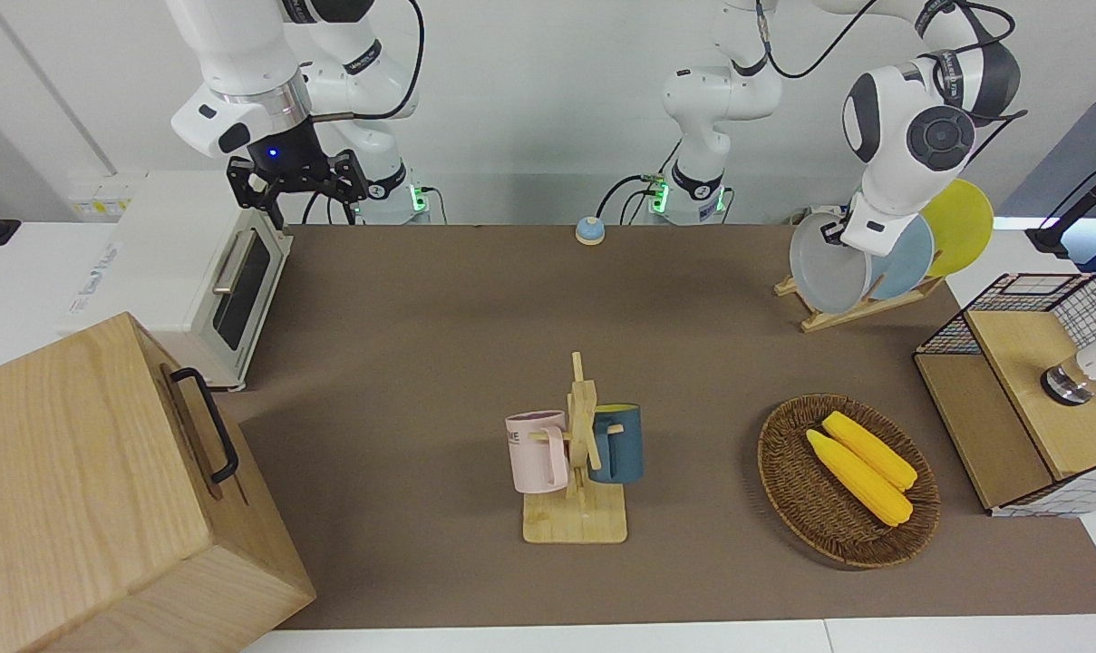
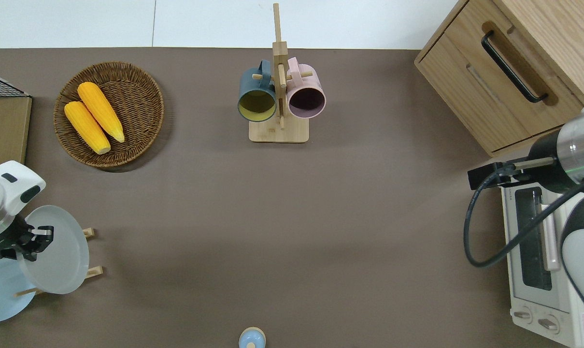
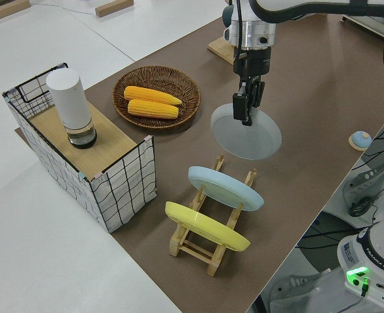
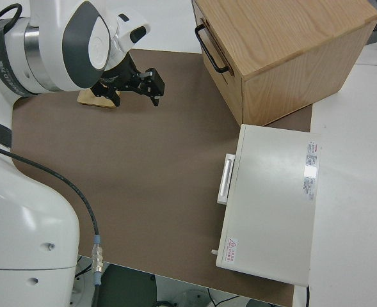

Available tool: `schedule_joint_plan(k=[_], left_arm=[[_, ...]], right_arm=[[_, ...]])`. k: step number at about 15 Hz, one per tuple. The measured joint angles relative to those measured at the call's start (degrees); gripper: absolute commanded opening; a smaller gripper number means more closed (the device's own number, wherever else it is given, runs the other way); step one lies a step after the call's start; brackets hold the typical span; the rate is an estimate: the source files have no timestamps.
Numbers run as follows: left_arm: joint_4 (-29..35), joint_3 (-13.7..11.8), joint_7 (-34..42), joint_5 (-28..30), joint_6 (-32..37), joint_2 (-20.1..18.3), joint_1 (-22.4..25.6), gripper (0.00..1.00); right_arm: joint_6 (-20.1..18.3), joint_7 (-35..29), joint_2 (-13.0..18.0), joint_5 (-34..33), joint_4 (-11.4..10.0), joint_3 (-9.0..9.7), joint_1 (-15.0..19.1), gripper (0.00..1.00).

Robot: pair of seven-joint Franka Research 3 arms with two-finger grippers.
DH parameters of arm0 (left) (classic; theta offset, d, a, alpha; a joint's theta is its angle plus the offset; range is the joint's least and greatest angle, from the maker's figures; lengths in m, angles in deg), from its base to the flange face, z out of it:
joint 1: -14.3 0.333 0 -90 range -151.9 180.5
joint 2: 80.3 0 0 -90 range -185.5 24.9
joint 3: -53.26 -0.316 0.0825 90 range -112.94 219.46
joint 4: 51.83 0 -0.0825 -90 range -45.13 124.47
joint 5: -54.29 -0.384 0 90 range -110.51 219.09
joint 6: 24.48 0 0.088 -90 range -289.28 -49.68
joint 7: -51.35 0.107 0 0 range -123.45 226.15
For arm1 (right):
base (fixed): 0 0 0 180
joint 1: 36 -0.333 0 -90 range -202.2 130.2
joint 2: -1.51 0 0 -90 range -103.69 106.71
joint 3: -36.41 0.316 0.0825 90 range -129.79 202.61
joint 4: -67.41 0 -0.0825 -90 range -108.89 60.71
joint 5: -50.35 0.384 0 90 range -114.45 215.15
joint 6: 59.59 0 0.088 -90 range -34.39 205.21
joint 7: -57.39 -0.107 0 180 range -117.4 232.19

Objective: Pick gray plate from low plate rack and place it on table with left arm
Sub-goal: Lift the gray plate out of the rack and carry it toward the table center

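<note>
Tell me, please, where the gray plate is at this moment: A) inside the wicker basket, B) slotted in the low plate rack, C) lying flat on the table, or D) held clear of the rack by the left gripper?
D: the left gripper pinches the gray plate by its rim, lifted clear of the low plate rack.
</note>
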Motion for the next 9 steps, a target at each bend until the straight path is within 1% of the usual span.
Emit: schedule_joint_plan(k=[2, 4, 6, 8, 9], left_arm=[[-0.1, 0.1, 0.0, 3.3, 0.2, -0.1, 0.0, 0.00], [-0.1, 0.1, 0.0, 9.0, 0.3, -0.1, 0.0, 0.00], [-0.1, 0.3, 0.0, 16.1, -0.1, -0.1, 0.0, 0.00], [0.3, 0.4, 0.1, 22.3, -2.1, 0.0, 0.0, 0.00], [1.2, 1.1, 0.1, 24.8, -3.8, 0.1, 0.0, 0.00]], right_arm=[[0.0, 0.0, 0.0, 0.0, 0.0, 0.00, 0.0, 0.983], [0.0, 0.0, 0.0, 0.0, 0.0, 0.00, 0.0, 0.983], [0.0, 0.0, 0.0, 0.0, 0.0, 0.00, 0.0, 0.983], [0.0, 0.0, 0.0, 0.0, 0.0, 0.00, 0.0, 0.983], [0.0, 0.0, 0.0, 0.0, 0.0, 0.00, 0.0, 0.983]])
